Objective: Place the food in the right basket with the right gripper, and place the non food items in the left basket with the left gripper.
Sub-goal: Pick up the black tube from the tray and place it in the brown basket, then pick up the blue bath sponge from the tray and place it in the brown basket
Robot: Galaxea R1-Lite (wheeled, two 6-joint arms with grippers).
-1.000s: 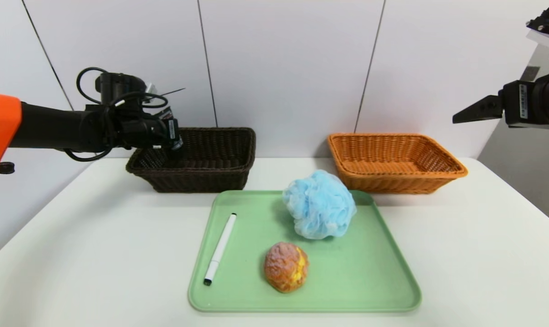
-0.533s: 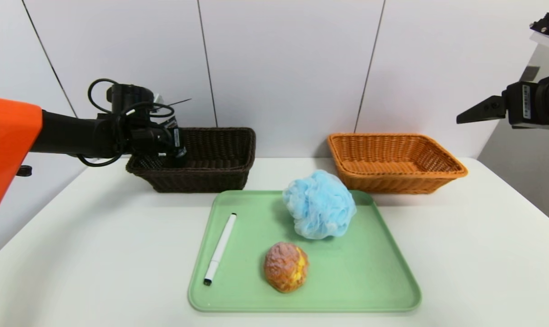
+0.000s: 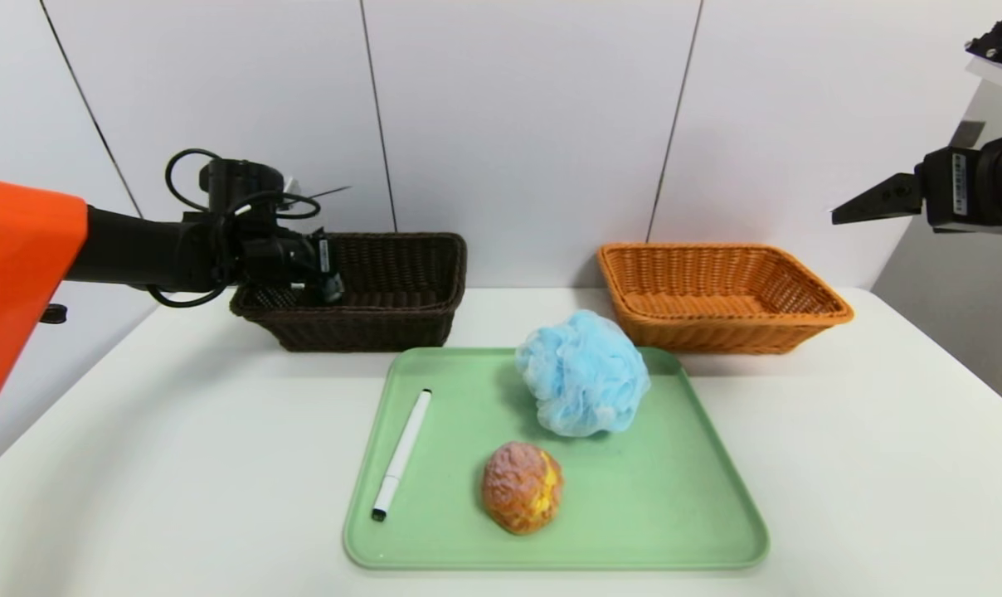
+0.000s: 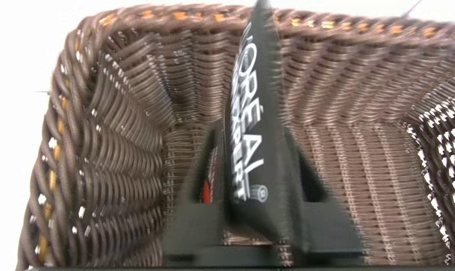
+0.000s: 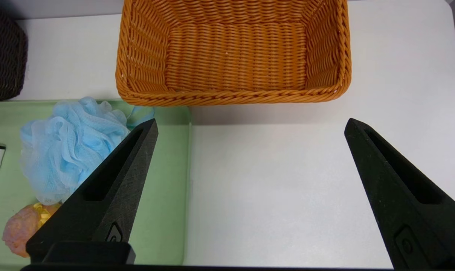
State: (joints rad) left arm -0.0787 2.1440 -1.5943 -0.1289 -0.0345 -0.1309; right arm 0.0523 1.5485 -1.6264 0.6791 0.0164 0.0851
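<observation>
Left end effector (image 3: 327, 278) inside dark basket (image 3: 401, 319)

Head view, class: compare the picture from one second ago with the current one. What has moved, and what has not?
The left gripper, shut on the black tube, has moved right and down into the brown basket; nothing was let go. The right gripper, open, barely shifted, off to the right above the table. The pen, blue bath puff and bread roll lie unmoved on the green tray.
</observation>
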